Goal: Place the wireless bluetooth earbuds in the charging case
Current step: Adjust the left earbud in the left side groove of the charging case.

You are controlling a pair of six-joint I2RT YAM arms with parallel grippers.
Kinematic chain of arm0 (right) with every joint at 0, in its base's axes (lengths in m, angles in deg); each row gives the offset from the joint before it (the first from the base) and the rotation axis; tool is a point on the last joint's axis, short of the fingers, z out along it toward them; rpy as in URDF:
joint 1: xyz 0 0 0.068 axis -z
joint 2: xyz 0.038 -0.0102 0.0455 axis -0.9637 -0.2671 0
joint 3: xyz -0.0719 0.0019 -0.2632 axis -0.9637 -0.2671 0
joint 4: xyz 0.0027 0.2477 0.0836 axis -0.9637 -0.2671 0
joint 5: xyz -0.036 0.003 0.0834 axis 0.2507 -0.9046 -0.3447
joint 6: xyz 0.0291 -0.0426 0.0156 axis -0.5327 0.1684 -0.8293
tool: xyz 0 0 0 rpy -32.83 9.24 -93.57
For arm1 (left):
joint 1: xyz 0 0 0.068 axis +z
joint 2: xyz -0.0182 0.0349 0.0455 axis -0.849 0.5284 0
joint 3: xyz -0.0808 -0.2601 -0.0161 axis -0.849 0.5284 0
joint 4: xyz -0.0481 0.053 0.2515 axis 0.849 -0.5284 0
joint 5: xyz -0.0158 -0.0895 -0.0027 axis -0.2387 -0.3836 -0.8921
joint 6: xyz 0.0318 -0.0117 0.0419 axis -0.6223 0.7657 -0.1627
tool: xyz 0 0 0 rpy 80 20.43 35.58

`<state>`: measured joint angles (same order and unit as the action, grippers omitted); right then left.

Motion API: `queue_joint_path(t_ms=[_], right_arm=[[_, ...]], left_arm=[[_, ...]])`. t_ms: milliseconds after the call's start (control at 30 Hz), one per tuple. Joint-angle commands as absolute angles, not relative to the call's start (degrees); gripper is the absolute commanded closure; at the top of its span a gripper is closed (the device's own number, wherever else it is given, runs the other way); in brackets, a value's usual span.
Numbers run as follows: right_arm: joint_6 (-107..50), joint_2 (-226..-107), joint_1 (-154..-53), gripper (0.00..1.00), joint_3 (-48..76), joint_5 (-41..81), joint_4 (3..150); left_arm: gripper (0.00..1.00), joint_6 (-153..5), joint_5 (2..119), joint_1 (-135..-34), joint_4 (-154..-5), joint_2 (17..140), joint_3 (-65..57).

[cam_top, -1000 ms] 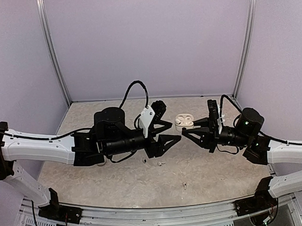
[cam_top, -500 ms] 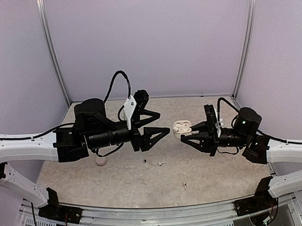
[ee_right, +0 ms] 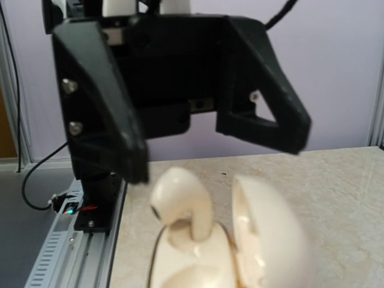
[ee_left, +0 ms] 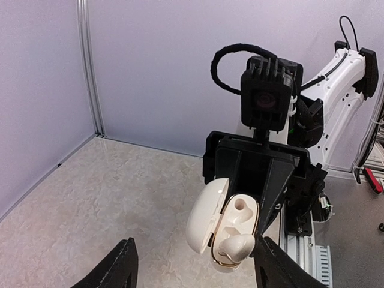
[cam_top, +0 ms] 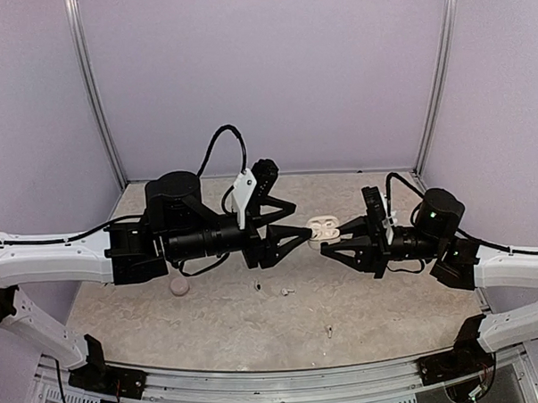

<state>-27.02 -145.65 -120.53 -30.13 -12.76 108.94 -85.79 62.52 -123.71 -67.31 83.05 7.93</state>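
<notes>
An open cream charging case (ee_left: 240, 225) hangs in mid-air, my right gripper (cam_top: 332, 237) shut on its base, lid (ee_left: 205, 216) swung aside. One earbud (ee_right: 180, 201) stands with its stem in one socket, its head sticking well out; the other socket (ee_left: 241, 206) is empty. My left gripper (cam_top: 301, 219) faces the case from the left, open, nothing between its fingers (ee_right: 102, 102), tips just short of the case (cam_top: 324, 228). Three loose earbuds lie on the table: one (cam_top: 257, 285) and another (cam_top: 285, 291) below the left gripper, a third (cam_top: 328, 329) nearer the front.
A closed round pebble-like case (cam_top: 178, 285) lies on the marble tabletop (cam_top: 390, 303) under the left arm. Lilac walls close in the back and both sides. The metal front rail (cam_top: 277, 380) carries both arm bases.
My left arm drew back to the left, then came forward again to the case with its jaws slightly wider. The right gripper carried the case a little toward the front. The pebble-like case came into view.
</notes>
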Motion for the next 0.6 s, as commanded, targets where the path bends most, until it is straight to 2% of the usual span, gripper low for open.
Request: queue_joint_path(t_ms=[0,567], right_arm=[[-26.74,-145.97,-121.09,1.00,-28.50,-14.29,108.86],[-26.50,-145.24,-121.07,1.00,-28.71,-13.70,109.29]], left_arm=[[0.35,-84.29,64.37,-123.26,-67.26,84.45,5.89],[0.35,-82.75,65.08,-122.72,-68.52,87.36,5.27]])
